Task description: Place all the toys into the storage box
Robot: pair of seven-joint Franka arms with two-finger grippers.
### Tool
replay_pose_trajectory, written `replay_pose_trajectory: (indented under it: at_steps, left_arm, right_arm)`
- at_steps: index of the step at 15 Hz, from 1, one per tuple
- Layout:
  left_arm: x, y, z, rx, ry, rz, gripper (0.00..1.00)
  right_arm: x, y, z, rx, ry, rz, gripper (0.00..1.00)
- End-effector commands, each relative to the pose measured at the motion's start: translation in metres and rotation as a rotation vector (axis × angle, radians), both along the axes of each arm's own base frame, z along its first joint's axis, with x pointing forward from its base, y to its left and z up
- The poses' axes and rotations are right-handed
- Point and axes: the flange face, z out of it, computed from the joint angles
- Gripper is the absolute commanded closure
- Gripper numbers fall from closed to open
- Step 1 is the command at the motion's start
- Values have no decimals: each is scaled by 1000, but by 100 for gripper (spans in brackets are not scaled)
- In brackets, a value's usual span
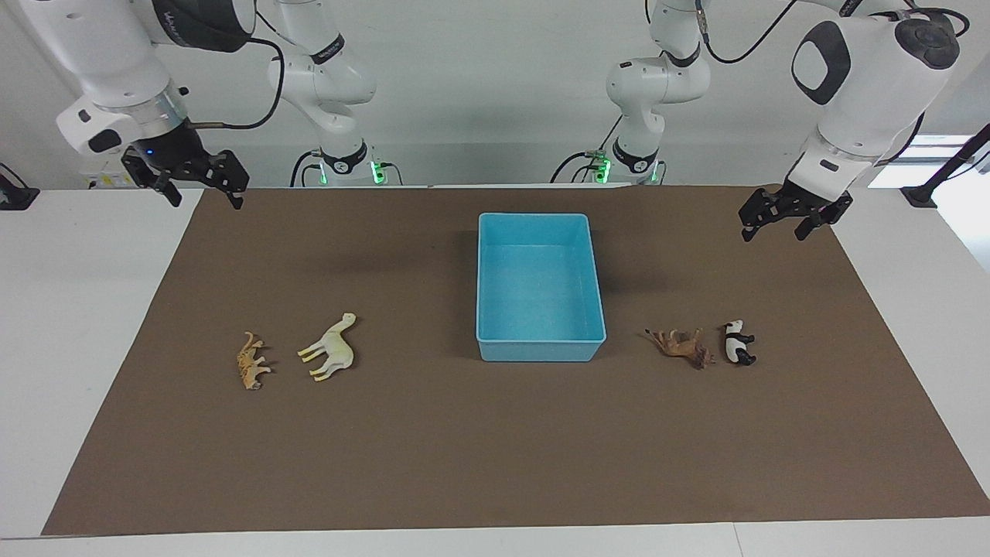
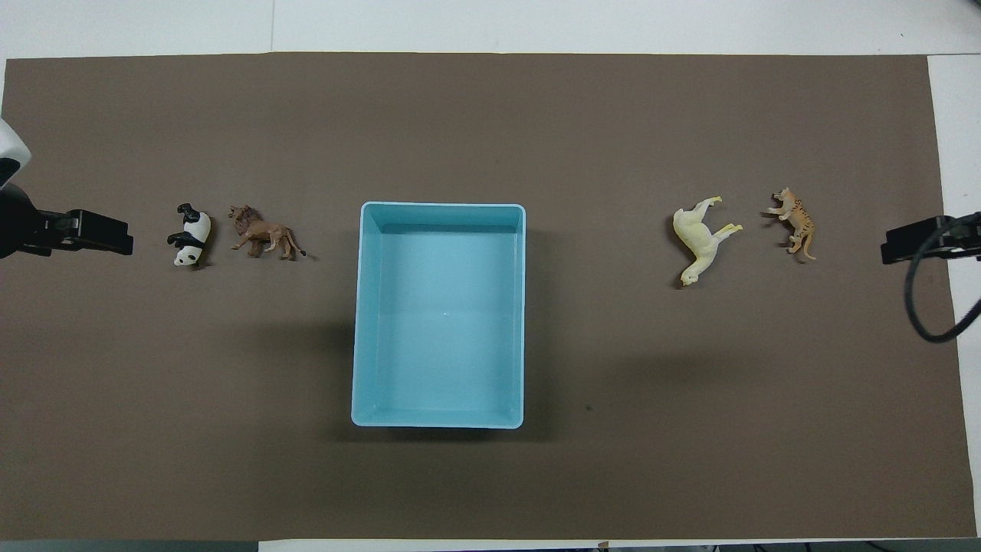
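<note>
The storage box (image 1: 540,287), a light blue bin, sat at the centre of the frame in both views on the brown mat (image 1: 495,449) that covered the desk (image 1: 77,309); its interior held no toy. In the facing view, the four toys lay on their sides on the mat in a row level with the box's lower edge. At lower left of centre lay the cream-white camel (image 1: 331,348), with the orange-tan tiger (image 1: 250,361) just beside it toward the frame's left edge. At lower right of centre lay the brown lion (image 1: 682,346), with the black-and-white panda (image 1: 738,343) just beside it toward the frame's right edge. All four were well apart from the box.

The right end effector (image 1: 199,182) hung in the air at upper left of the facing view, over the mat's corner, its fingers spread and holding nothing. The left end effector (image 1: 785,217) hung at upper right of that view, over the mat, its fingers likewise spread and holding nothing. In the overhead view the left end effector (image 2: 92,232) showed at the frame's left edge, level with the panda (image 2: 189,234), and the right end effector (image 2: 916,240) at the right edge, level with the tiger (image 2: 795,222).
</note>
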Motion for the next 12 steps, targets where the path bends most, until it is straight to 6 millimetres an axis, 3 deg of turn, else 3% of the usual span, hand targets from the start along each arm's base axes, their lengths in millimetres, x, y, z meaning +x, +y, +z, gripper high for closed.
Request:
replay_pose_trajectory:
  at_steps: [1,3,6,9,12]
  left_arm:
    - [-12,4,-21,-7,-68,12,0]
    - [-3,2,-49,-15,-96,90,0]
    - [28,-21,-98,-39,-121,393,0]
    - [56,-24,-143,-65,-157,576,0]
    - [72,-25,-171,-93,-219,628,0]
  right_arm:
    - [5,29,-52,2,-38,106,0]
    - [19,50,-86,6,-9,189,0]
    - [36,78,-143,13,4,334,0]
    - [41,85,-202,16,-42,357,0]
    - [48,104,-233,20,-74,391,0]
